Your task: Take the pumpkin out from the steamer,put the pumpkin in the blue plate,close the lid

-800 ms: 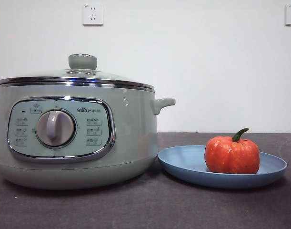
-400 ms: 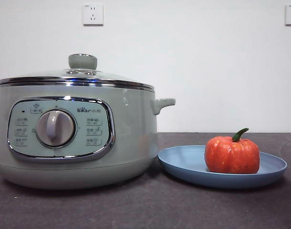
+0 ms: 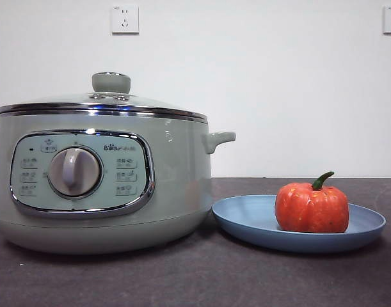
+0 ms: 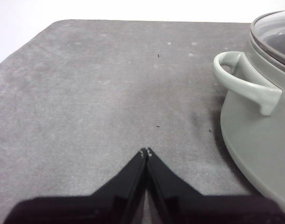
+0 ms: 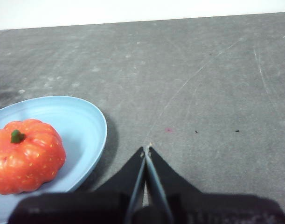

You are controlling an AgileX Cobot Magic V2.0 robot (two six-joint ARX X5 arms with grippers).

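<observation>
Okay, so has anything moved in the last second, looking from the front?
Nothing visibly changed. The pumpkin sits upright on the blue plate, the lid is on the steamer, and neither arm shows in the front view. The left gripper and right gripper are shut and hold nothing, above the table.

The steamer [image 3: 99, 185] looks glossy with a chrome rim, the blue plate [image 3: 246, 220] matte, the tabletop [image 4: 86, 93] seemingly rough grey.

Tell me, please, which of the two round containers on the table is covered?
The steamer, the tall sage-green pot: its glass lid sits on it. The blue plate lies open, bearing the pumpkin.
</observation>
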